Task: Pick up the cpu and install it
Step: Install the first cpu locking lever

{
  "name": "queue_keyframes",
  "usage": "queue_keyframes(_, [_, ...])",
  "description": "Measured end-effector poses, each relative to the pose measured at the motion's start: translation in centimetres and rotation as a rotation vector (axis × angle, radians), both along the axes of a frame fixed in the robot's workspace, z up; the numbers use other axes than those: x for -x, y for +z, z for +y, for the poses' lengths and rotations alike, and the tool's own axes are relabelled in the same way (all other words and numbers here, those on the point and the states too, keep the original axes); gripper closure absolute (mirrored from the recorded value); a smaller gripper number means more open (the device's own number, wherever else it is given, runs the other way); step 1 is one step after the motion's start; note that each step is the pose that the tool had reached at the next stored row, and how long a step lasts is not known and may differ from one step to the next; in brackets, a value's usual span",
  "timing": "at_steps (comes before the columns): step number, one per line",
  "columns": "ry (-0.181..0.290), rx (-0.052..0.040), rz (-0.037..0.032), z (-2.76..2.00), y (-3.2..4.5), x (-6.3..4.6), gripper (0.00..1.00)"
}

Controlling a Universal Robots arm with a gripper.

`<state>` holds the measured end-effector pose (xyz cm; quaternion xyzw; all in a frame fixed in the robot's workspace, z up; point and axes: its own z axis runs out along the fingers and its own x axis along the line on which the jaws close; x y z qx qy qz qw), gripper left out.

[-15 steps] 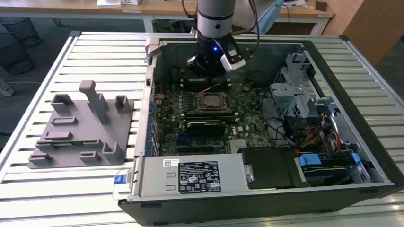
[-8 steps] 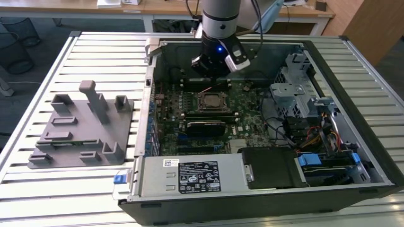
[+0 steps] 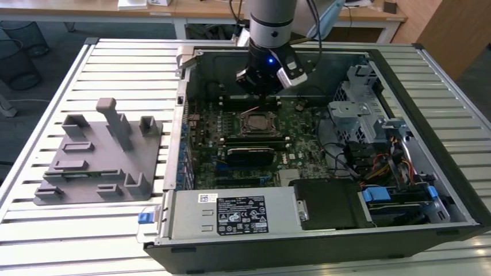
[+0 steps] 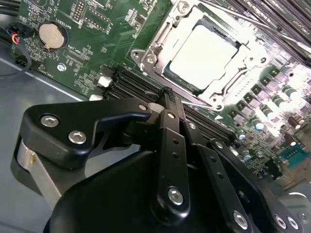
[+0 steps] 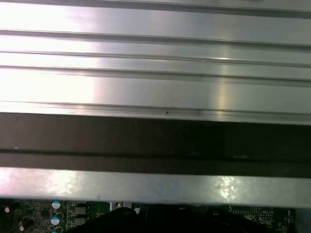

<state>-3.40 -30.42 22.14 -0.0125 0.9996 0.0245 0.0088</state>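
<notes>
**CPU seated in the socket, gripper beside it**

The cpu (image 4: 204, 57) lies flat inside the socket (image 4: 160, 36) on the motherboard (image 4: 97, 29); its pale metal top shows inside the silvery frame, which lies flat around it. In the exterior view the socket sits near the centre of the board, and the gripper (image 3: 265, 86) hangs just above the board at about 12 o'clock from the socket. In the second wrist view the black fingers (image 4: 170, 104) come together to a narrow tip over the memory slots (image 4: 129, 85) just beside the socket, and nothing is held between them; the chip is apart from them.

To my judgement, the placing of the chip is already made, and the work now is around the socket, perhaps its thin retention lever (image 4: 252, 22). To do this well, the tip should stay clear of the chip's top and move slowly, because the slots and small capacitors (image 4: 257, 124) are very near. Whether the chip is fully level in the socket I cannot tell.

The grey fixture tray (image 3: 96, 155) stands on the slatted table (image 3: 123, 57) at 9 o'clock from the computer case (image 3: 452, 190), well apart from the arm.
</notes>
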Motion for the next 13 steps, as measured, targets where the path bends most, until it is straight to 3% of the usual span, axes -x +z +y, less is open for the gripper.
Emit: queue_keyframes(13, [0.000, 0.0001, 0.0000, 0.00, -1.41, -0.4, 0.89])
